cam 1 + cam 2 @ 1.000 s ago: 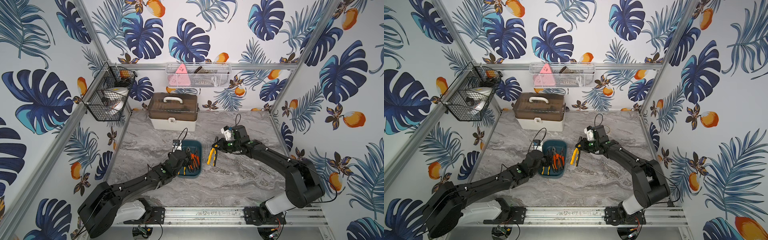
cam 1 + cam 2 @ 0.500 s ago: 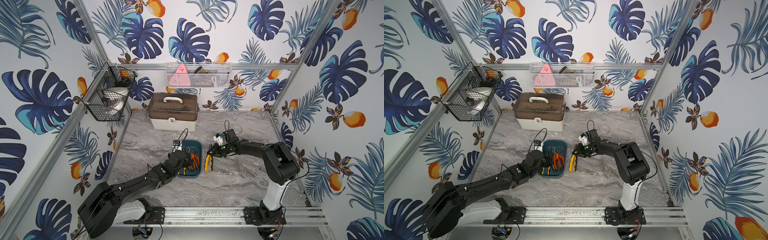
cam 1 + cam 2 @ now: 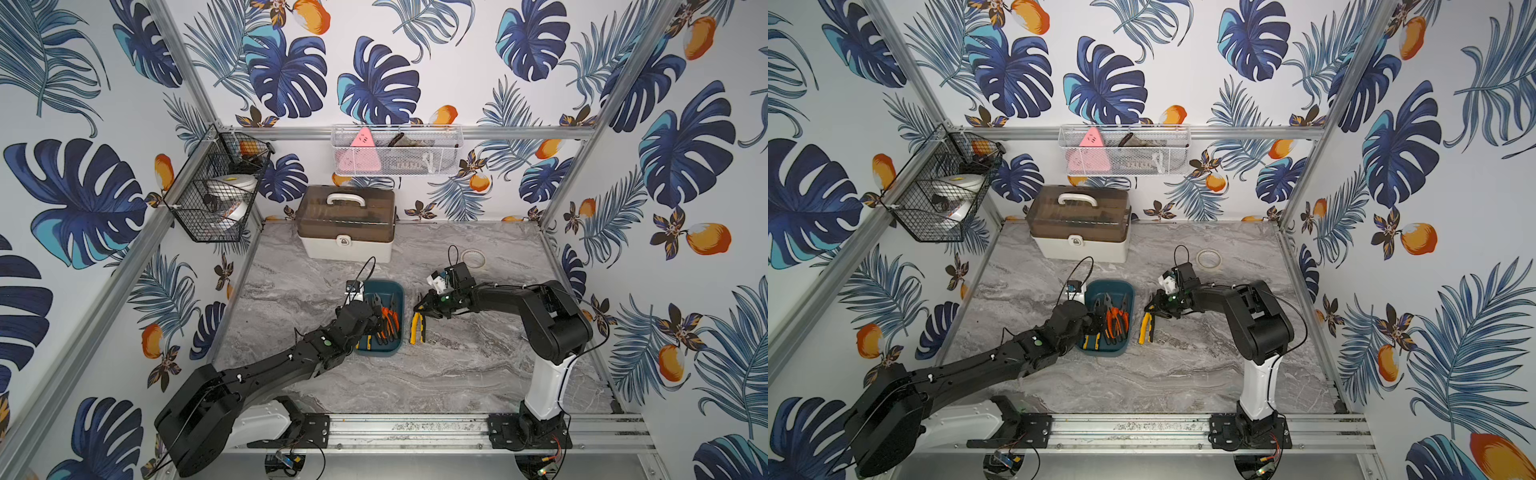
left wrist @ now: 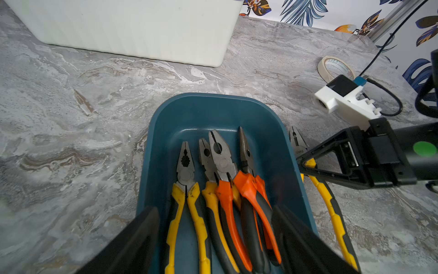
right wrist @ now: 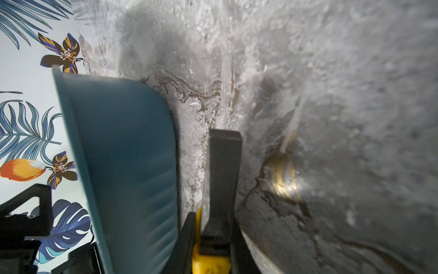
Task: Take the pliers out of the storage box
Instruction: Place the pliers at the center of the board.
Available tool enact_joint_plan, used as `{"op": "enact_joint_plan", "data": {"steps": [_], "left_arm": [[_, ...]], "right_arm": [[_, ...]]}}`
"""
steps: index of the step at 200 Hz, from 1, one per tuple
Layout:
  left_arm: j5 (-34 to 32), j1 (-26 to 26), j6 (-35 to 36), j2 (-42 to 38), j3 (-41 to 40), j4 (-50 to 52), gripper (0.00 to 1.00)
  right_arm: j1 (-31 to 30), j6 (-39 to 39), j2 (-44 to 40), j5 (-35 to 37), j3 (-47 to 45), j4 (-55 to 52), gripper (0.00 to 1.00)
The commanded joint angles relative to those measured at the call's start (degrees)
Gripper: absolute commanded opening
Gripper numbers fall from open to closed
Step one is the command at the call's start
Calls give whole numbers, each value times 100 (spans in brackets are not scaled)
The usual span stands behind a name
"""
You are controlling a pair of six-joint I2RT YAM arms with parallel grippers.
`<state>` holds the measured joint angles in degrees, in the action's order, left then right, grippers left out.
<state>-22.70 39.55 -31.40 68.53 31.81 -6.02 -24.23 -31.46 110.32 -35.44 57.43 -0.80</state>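
While I followed both top views, the right tool came down from where it had been carrying the yellow-handled pliers in the air a second before, and its arm folded back at the elbow. That pair now lay on the table just beside the storage box, on the side toward the right arm. It ran along the box's long wall with its head toward the back. The right tool was still clamped on it near the top of the handles. In the right wrist view I could see yellow pinched between the dark fingers.

The left tool had hardly moved. It hovered over the near end of the storage box with its jaws spread wide, straddling the handles of the four pliers still lying side by side inside. I could not tell whether it touched any of them.

By my reckoning, one pair of five was out, or would be once I let go of it. The next move was to open the right tool and draw it clear without dragging the pair. Four pairs remained, two of them overlapping, so I expected a fiddly pick.
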Motion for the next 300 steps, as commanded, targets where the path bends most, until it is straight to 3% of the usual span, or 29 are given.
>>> {"op": "enact_joint_plan", "data": {"steps": [1, 32, 73, 86, 108, 300], "left_arm": [[-102, -2, 11, -48, -17, -59, 83], [-55, -5, 28, -38, -45, -127, 83], [-60, -4, 37, 21, -26, -119, 84], [-70, -1, 37, 42, -26, -119, 84], [-83, -5, 45, 44, -26, -132, 84], [-17, 0, 89, 261, 79, -75, 82]], "right_arm": [[-9, 110, -26, 737, -171, -216, 23], [-10, 53, -82, 857, -302, -211, 33], [-10, 27, -126, 922, -356, -258, 36], [-6, 74, -150, 987, -322, -330, 42], [-10, 106, -216, 1084, -301, -427, 44], [-106, -375, -1054, 1011, -871, -344, 43]]}}
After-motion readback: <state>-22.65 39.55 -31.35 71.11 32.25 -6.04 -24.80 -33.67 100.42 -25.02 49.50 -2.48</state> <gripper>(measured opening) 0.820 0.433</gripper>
